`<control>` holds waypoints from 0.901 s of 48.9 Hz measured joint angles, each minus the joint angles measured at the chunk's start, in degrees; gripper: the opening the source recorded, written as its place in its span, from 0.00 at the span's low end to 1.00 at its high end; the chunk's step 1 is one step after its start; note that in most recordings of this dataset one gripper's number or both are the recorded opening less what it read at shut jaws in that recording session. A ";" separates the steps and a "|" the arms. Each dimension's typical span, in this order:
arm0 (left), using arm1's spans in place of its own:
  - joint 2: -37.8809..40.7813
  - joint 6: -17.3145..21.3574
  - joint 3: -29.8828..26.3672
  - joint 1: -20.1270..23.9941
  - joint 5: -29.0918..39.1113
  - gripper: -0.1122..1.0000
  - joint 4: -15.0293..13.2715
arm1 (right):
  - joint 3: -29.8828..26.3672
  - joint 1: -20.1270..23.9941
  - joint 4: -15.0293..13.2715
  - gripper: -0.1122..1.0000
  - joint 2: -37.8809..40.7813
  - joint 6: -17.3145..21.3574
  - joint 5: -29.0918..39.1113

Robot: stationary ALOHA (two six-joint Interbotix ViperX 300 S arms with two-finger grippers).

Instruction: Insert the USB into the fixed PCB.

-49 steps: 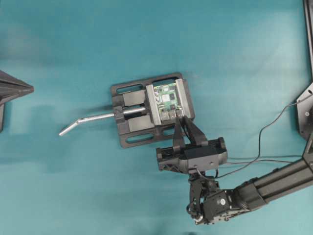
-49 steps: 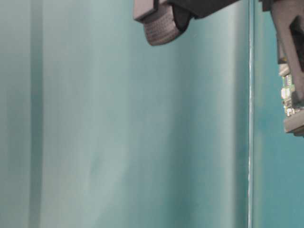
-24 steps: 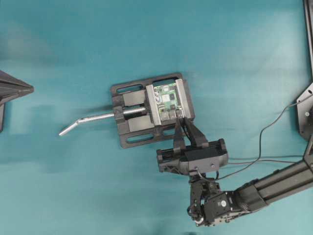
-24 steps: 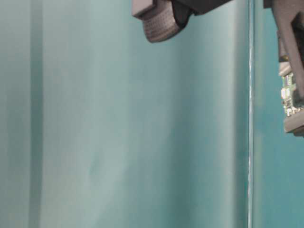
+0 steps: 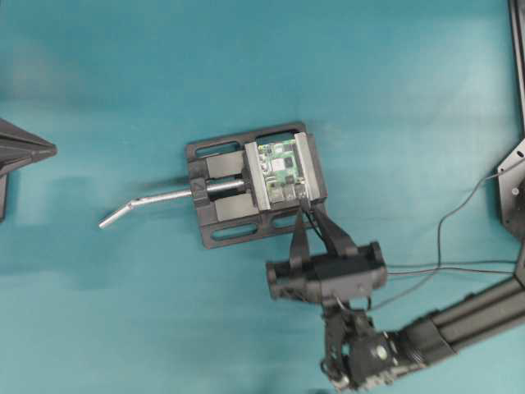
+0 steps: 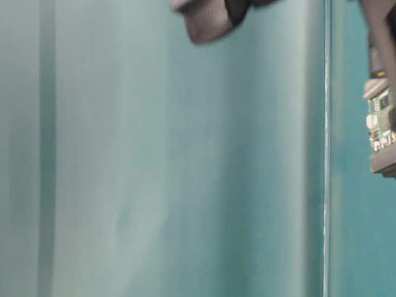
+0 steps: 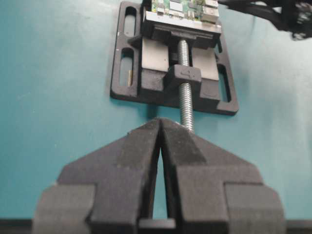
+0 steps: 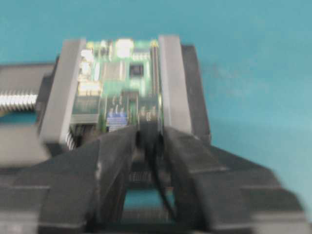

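Now the circuit board (image 5: 280,170) sits clamped between the gray jaws of the black vise (image 5: 223,190), whose bent silver handle (image 5: 139,203) sticks out to the left on the teal table (image 5: 394,90). At the board's near edge the black plug (image 8: 148,122) sits against a port, its thin cable (image 8: 162,185) trailing back between the fingers of the right gripper (image 8: 147,146). Those fingers stand apart on either side of the plug, with a visible gap, gripping nothing. Far off, the left gripper (image 7: 160,146) has its fingers pressed together, empty, pointing toward the vise screw (image 7: 184,83).
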 measured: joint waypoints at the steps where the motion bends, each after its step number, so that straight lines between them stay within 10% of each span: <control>1: 0.09 0.00 0.00 -0.09 0.00 0.15 0.00 | 0.00 0.26 0.00 0.56 0.00 0.00 0.09; 44: 0.09 0.00 0.00 0.00 0.00 0.15 0.00 | 8.61 1.14 -1.14 0.61 -8.44 -5.10 2.20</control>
